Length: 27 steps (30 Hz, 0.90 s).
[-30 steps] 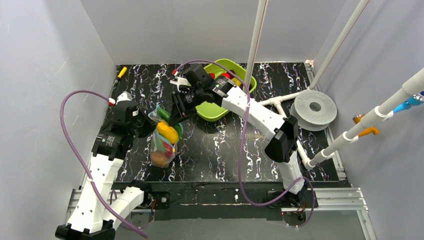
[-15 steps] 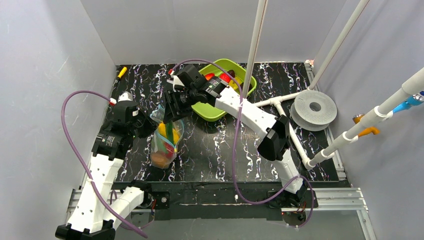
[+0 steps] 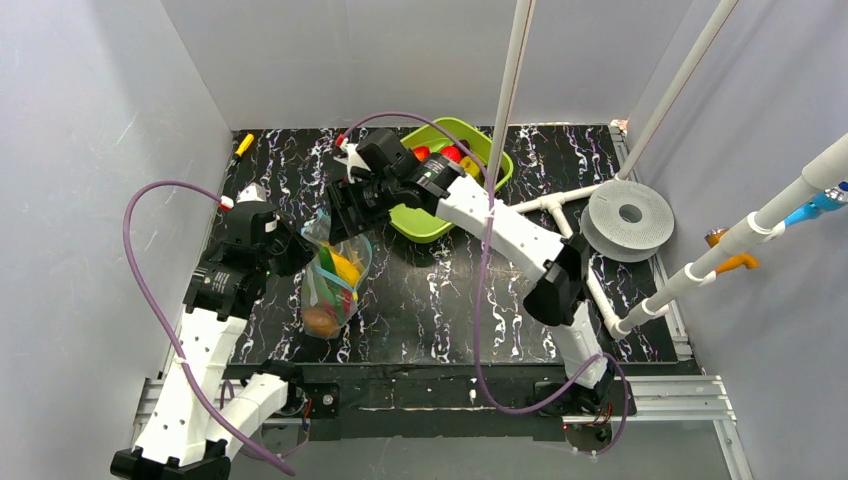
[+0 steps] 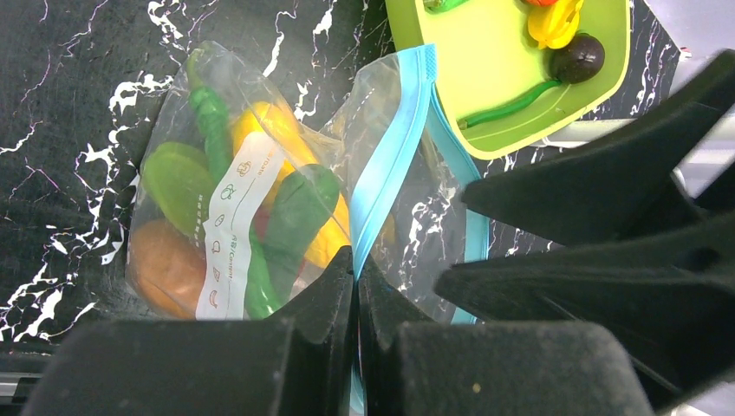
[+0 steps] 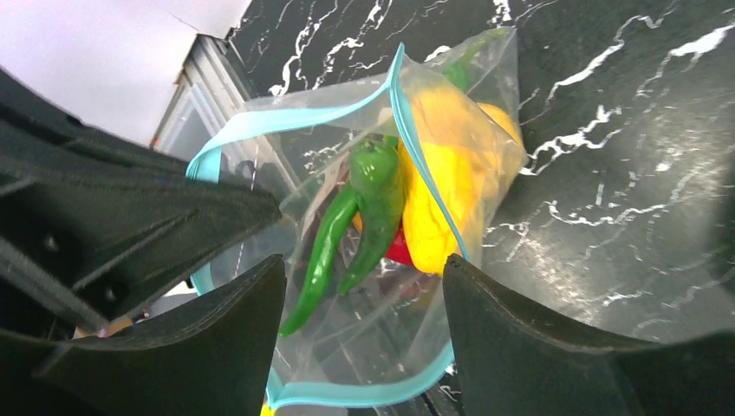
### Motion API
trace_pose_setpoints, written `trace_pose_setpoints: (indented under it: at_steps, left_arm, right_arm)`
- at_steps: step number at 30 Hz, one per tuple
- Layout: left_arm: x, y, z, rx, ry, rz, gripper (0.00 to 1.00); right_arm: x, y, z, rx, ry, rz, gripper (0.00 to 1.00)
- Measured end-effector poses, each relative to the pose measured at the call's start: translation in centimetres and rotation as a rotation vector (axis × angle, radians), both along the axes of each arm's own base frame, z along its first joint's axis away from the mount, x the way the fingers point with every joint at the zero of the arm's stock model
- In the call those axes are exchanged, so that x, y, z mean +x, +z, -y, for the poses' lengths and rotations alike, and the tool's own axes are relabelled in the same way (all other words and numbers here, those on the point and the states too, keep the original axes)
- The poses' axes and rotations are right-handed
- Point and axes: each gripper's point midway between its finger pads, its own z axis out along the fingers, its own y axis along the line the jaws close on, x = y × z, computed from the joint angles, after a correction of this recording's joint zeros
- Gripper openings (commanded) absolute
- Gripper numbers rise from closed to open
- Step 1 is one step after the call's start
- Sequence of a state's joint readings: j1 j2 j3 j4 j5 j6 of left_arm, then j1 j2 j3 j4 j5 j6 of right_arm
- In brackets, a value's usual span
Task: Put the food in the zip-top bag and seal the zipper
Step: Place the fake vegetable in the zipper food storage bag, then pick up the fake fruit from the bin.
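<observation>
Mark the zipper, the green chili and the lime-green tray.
zipper (image 4: 392,152): left wrist view, middle of the blue strip.
green chili (image 5: 379,201): right wrist view, its thick body.
lime-green tray (image 4: 494,61): left wrist view, bare floor.

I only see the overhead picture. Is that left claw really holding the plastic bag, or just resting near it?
Observer: Holding. Its wrist camera shows the left gripper shut on the blue zipper of the zip-top bag.
Visitor: Is anything in the other claw?
Observer: No. The right gripper is open and empty over the bag's mouth, a green chili inside.
Visitor: Any food outside?
Observer: A dark round piece lies in the green tray.
</observation>
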State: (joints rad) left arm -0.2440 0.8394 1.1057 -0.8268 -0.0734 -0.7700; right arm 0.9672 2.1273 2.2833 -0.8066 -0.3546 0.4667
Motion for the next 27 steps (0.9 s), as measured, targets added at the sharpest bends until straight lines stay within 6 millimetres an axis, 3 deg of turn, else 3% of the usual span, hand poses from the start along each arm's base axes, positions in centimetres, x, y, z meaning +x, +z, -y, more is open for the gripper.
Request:
trace_pose_setpoints:
  at_steps: [4,11,16,22,27]
  left_arm:
    - [0.0,0.0,0.0,0.001,0.000,0.000,0.00]
    - [0.2,-0.1,-0.1,0.008,-0.002,-0.001,0.00]
    - [0.2,-0.1,-0.3,0.022,0.006,0.001,0.00]
    - [0.3,-0.1,-0.7,0.038,0.015,0.007,0.00]
    - [0.3,-0.1,-0.8,0.046,0.019,0.010,0.00]
  right_arm:
    - [0.1,1.6,1.9,-0.013,-0.004,0.108,0.77]
    - [0.8,7.0,4.9,0.023,-0.036,0.319,0.78]
    - [2.2,8.5,6.4,-0.003,-0.080,0.437,0.76]
    - [3.4,6.5,9.6,-0.113,-0.149,0.539,0.69]
    - [2.8,2.0,15.9,-0.205,-0.233,0.610,0.68]
